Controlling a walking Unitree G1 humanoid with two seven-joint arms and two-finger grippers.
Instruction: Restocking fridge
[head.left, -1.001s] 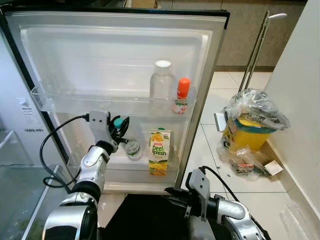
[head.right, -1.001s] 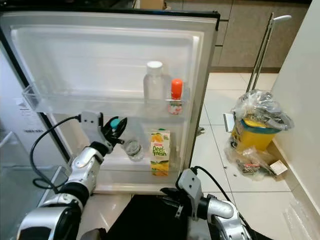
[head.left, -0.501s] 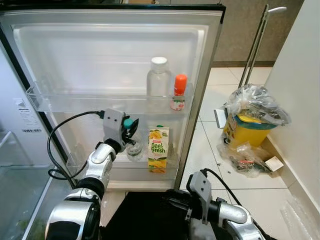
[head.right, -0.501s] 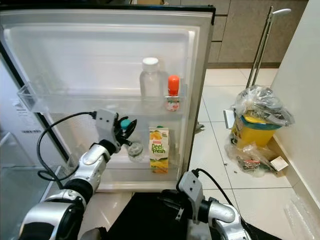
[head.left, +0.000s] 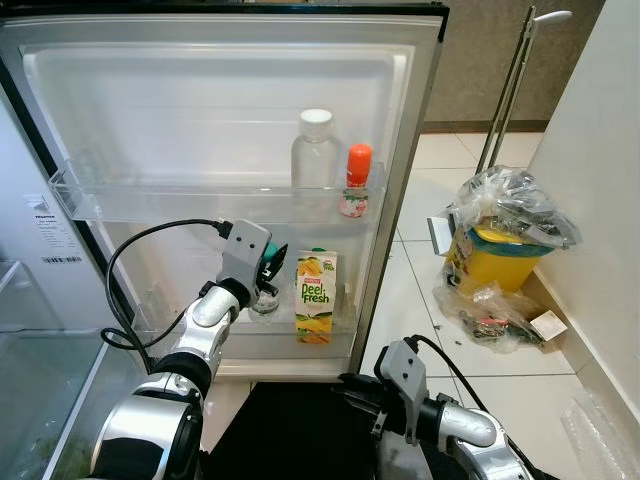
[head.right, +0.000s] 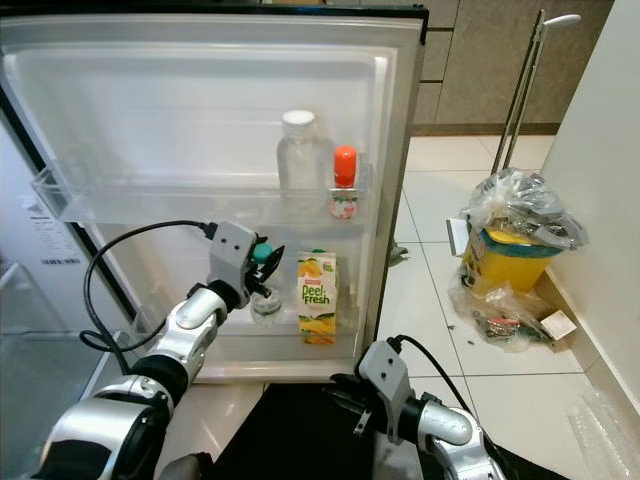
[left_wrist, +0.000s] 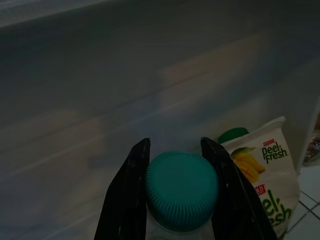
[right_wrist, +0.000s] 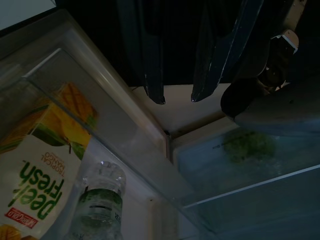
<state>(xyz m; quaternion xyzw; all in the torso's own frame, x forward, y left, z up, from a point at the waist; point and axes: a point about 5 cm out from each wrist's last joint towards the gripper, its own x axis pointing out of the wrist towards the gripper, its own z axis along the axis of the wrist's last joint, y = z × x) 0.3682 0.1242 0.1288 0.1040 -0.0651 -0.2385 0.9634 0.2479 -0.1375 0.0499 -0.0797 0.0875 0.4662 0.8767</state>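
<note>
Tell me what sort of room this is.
Most likely a home kitchen. An open fridge door has shelves holding a juice carton and bottles, the floor is tiled, and a yellow bin lined with a plastic bag stands by the wall, with wooden cabinets behind.

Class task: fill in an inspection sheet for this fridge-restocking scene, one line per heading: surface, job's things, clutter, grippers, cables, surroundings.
Surface: lower door shelf, clear plastic.
Job's things: teal-capped bottle beside juice carton; white-capped bottle and orange-capped bottle on upper door shelf.
Clutter: nothing seen on the shelves.
Grippers: left gripper shut on the teal cap; right gripper open, idle, low.
Cables: black cable loops from left wrist.
Surroundings: bagged yellow bin, tiled floor.
</note>
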